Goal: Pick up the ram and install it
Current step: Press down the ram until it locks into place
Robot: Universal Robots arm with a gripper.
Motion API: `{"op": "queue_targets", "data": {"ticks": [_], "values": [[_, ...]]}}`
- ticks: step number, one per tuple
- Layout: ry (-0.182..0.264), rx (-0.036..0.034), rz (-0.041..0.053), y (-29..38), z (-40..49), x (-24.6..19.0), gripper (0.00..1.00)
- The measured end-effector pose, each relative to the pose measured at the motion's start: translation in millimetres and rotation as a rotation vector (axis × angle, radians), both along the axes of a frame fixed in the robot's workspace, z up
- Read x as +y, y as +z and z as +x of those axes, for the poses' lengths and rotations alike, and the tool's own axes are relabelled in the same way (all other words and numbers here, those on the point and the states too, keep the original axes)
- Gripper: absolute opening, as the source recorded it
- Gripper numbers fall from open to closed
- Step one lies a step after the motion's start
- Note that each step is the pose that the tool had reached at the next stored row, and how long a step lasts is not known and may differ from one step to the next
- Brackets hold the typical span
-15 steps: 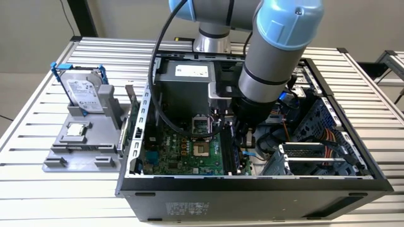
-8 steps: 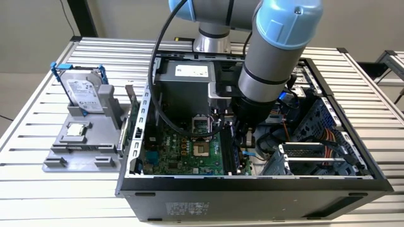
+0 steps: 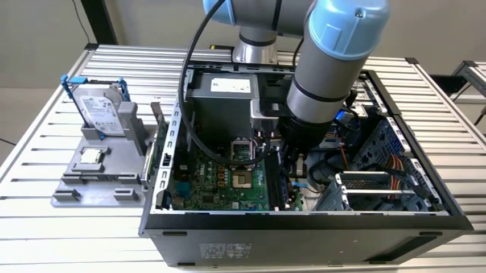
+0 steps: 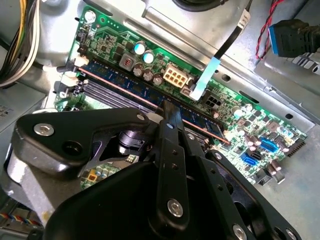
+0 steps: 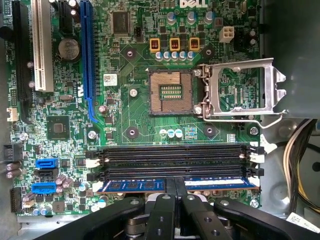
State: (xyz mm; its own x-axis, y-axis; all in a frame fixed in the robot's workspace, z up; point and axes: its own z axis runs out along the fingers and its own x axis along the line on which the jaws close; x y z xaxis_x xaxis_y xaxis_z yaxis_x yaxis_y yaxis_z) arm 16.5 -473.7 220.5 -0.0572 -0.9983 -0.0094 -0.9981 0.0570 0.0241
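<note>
Gripper (image 5: 175, 192) fingers stood close together at the bottom centre of the first wrist view, their black tips pinched narrow on the top edge of the ram (image 5: 177, 184), near the middle of its length. That blue stick lay lengthwise across the lower part of the frame, parallel to the black memory slots (image 5: 175, 156) just above it, and it sat in the slot nearest the board's edge, directly under the tool, so the tool and the stick shared one line with no offset to either side. Its long axis ran crosswise to the fingers. In the second wrist view the same stick (image 4: 130, 82) ran diagonally from upper left toward the right of centre, with both fingers coming down onto it from the lower middle of the frame. Whether the stick was fully pressed home could not be told; the white latches (image 5: 256, 158) at the slot ends looked partly out. In the exterior view the arm (image 3: 322, 85) reached steeply down from the top centre into the open computer case (image 3: 304, 222), over the lower right part of the green motherboard (image 3: 216, 182). An open CPU socket (image 5: 171, 91) with its raised metal frame sat above the slots, well apart from the tool.
</note>
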Motion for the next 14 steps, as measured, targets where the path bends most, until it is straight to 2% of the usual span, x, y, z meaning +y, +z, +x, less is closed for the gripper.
{"op": "queue_targets", "data": {"ticks": [2, 7, 14], "values": [[0.0, -0.0003, 0.0017, 2.9, 0.0, 0.3, 0.0], [0.0, 0.0003, -0.0013, 13.6, 0.0, -0.1, 0.0], [0.0, 0.0003, -0.0028, 22.9, 0.0, -0.1, 0.0]]}}
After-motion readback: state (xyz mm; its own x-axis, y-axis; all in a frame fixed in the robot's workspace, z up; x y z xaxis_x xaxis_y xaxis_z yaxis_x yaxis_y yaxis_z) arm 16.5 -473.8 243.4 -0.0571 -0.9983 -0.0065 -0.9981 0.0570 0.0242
